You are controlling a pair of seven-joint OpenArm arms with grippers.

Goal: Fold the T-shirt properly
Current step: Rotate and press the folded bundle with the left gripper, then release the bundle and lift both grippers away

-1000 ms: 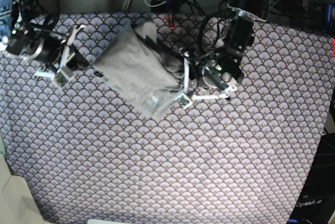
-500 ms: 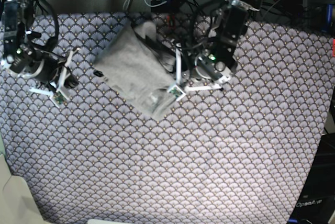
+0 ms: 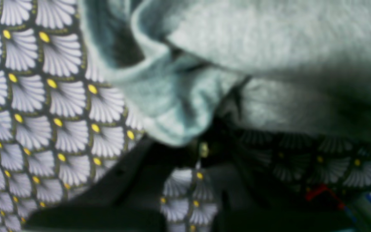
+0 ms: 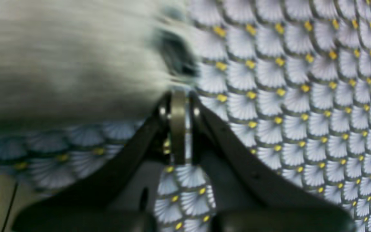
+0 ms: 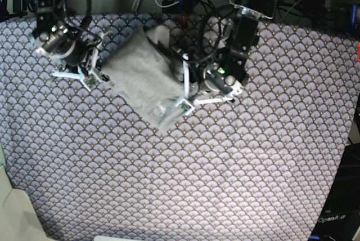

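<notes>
T-shirt (image 5: 143,75): folded bundle on purple scalloped cloth (image 5: 225,168), far side | my left gripper (image 5: 184,101): fingers together at its near-right edge | my right gripper (image 5: 91,79): fingers together beside its left edge

Base overhead, wrists low (close), sharing T-shirt (image 5: 143,75) edges

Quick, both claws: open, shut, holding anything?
Left claw: shut at the T-shirt edge; whether it pinches fabric cannot be told.
Right claw: shut, empty.
</notes>
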